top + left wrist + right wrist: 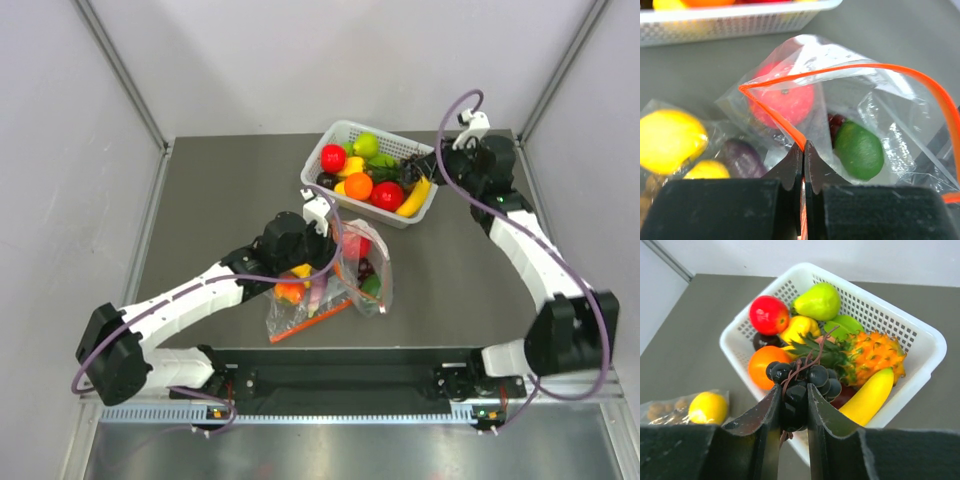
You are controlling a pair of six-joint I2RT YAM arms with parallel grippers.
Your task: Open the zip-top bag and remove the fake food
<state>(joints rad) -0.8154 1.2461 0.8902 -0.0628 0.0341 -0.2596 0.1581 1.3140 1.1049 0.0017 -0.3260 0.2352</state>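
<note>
- Left gripper (pixel 803 150), jaws clenched on the orange zip strip (pixel 865 67), held the zip-top bag (pixel 890 125) with its mouth agape near mid-table, beside a second bag (pixel 710 125) of yellow fruit.
- Right gripper (pixel 794 386) grasped a dark grape bunch (pixel 816 376) at the white basket (pixel 875 297) rim.
- Task judged partly done: bag open, grapes out; red apple (pixel 787 100) and green fruit (pixel 860 150) lay inside, yet to be removed.
</note>
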